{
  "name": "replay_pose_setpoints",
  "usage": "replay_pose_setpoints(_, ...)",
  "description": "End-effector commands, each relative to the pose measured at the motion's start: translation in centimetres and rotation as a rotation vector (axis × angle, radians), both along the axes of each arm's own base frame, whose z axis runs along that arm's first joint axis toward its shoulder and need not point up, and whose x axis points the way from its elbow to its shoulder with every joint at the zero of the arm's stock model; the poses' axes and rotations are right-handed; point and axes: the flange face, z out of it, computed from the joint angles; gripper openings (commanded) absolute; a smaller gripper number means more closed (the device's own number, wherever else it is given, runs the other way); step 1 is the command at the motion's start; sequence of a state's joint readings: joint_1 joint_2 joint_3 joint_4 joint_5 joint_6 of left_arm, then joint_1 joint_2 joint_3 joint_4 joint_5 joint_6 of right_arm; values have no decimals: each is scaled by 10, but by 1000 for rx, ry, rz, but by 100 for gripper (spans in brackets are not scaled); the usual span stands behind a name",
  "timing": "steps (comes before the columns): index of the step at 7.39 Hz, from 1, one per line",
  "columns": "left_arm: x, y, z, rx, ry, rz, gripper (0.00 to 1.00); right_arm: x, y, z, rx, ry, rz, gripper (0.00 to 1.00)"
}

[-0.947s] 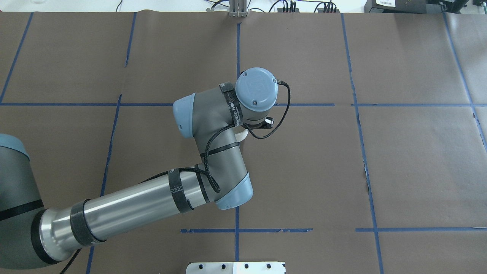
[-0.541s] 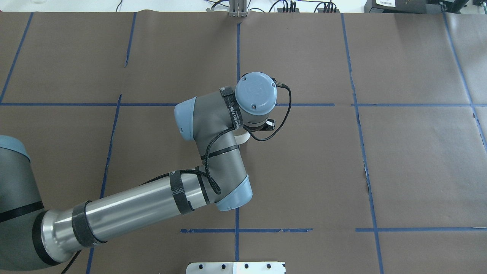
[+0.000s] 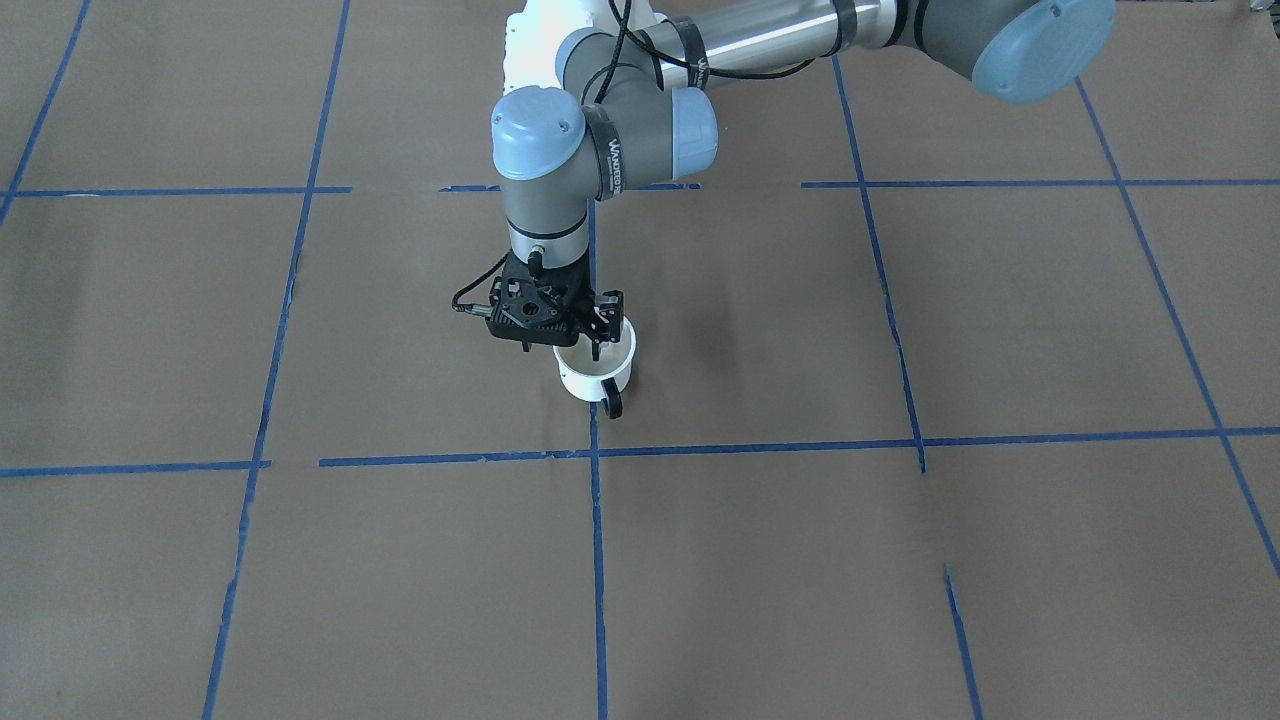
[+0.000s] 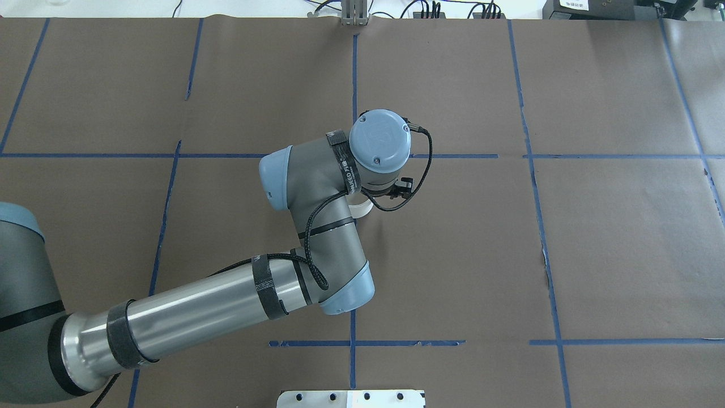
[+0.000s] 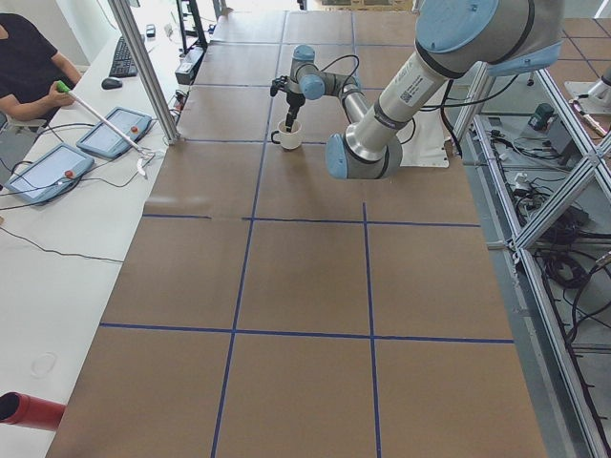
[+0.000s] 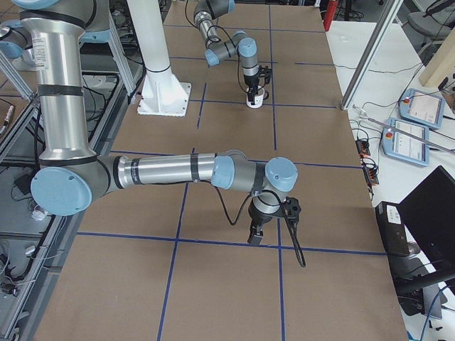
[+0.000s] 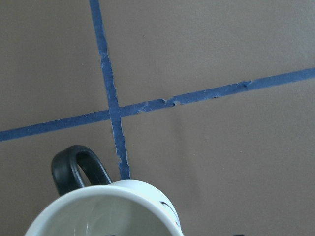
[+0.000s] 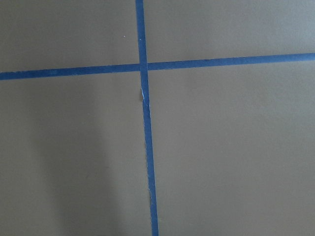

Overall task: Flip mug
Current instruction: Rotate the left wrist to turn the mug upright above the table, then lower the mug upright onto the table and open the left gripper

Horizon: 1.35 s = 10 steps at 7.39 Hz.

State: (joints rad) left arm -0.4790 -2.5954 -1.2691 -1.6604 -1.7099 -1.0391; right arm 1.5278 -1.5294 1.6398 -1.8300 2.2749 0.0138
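Observation:
The white mug [image 3: 590, 378] stands upright on the brown table, its mouth up and its black handle [image 3: 612, 404] towards the front-facing camera. My left gripper [image 3: 600, 338] points straight down at its rim, one finger inside and one outside, and is opening. The left wrist view shows the mug's rim and pale inside [image 7: 108, 211] with the handle [image 7: 74, 169] at the left. In the overhead view only a white sliver of the mug [image 4: 363, 208] shows below the wrist. My right gripper [image 6: 254, 236] hangs low over the table far off; it is open.
Blue tape lines [image 3: 596, 452] cross the brown table cover just beside the mug. A white robot base plate [image 4: 351, 398] sits at the near edge. An operator [image 5: 29, 67] and control tablets [image 5: 43, 172] are at a side table.
The left wrist has shifted slightly and turned a little over the mug. The white sliver of the mug under it has moved a bit down and right in the overhead view.

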Motion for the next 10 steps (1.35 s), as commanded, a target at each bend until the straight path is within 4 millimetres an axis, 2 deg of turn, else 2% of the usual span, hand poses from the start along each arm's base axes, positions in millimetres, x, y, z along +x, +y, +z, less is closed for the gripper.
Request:
replay_pose_setpoints(1,-5,0,-7,6,11,-2,100,0,0,0,0,0,0,100)
replay_pose_setpoints(2,-17,2,-22,20,34,-1,100,0,0,0,0,0,0,100)
replay_pose_setpoints(3,-42,2,-43,22,33,-9,100,0,0,0,0,0,0,100)
replay_pose_setpoints(5,-117,6,-88,62,22,-21,100,0,0,-1,1,0,0,100)
replay_pose_setpoints(7,-209,-1,-115,104,9,-68,100,0,0,0,0,0,0,100)
replay_pose_setpoints(8,-272,-29,-112,137,10,-97,100,0,0,0,0,0,0,100)
replay_pose_setpoints(9,-317,-38,-73,169,-9,-67,100,0,0,0,0,0,0,100)
replay_pose_setpoints(10,-352,-54,-45,233,-49,-46,100,0,0,0,0,0,0,100)
